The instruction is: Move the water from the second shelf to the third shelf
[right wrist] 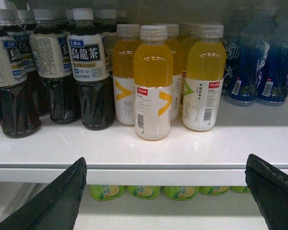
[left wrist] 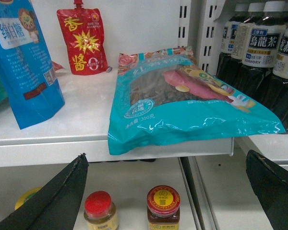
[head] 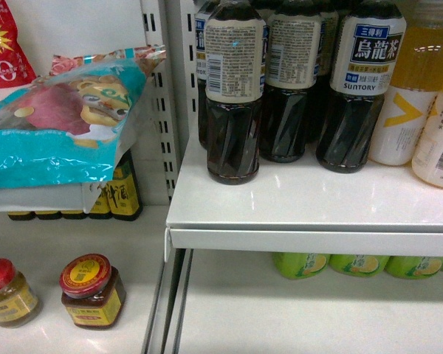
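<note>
Both grippers' fingers (right wrist: 62, 201) spread wide, holding nothing; blue water bottles (right wrist: 257, 67) standing on shelf (right wrist: 149, 155), carry unsettled.

Dark oolong tea bottles (head: 295, 81) crowd a white shelf (head: 310, 206) beside yellow juice bottles (right wrist: 153, 81), while a teal snack bag (left wrist: 182, 103) overhangs the neighbouring ledge above two sauce jars (head: 92, 291) and dark bottles (head: 358, 264).
</note>
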You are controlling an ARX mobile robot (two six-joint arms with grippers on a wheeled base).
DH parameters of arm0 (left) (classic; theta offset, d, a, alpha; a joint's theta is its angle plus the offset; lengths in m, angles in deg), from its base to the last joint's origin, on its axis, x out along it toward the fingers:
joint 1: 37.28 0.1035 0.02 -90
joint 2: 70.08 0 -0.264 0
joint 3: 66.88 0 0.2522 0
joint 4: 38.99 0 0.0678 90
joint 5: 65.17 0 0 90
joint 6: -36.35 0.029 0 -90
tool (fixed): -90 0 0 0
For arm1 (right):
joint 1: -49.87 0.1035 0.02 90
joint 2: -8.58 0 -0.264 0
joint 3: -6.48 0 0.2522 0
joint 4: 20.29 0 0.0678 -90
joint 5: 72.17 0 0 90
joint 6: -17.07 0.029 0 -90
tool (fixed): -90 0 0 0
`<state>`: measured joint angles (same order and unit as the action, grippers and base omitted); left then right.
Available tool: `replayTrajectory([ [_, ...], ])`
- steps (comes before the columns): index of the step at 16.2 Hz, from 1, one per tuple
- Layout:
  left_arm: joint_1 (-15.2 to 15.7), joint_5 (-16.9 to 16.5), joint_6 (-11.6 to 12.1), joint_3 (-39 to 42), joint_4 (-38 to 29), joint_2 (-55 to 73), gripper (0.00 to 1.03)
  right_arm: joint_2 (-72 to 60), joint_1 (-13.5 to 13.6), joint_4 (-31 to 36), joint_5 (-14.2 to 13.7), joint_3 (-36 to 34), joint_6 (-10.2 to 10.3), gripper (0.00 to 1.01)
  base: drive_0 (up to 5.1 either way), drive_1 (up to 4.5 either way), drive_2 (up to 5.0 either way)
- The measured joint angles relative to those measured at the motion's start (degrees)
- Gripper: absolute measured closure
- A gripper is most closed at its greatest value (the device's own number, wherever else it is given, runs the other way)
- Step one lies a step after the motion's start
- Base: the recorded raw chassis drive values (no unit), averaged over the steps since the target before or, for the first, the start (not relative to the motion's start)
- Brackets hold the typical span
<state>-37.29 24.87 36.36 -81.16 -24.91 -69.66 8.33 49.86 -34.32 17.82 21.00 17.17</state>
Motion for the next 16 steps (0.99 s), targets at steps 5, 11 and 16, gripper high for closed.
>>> replayTrajectory([
  [5,0.00,0.00,-0.02,0.00,0.00,0.00,0.05,0.00,0.00,0.00,0.00,0.00,0.00,0.03,0.0,0.00,0.0],
  [11,0.00,0.02,-0.02,0.00,0.00,0.00,0.05,0.00,0.00,0.00,0.00,0.00,0.00,0.03,0.0,0.00,0.0],
  [16,0.00,0.00,-0.02,0.00,0.00,0.00,0.05,0.00,0.00,0.00,0.00,0.00,0.00,0.03,0.0,0.00,0.0],
])
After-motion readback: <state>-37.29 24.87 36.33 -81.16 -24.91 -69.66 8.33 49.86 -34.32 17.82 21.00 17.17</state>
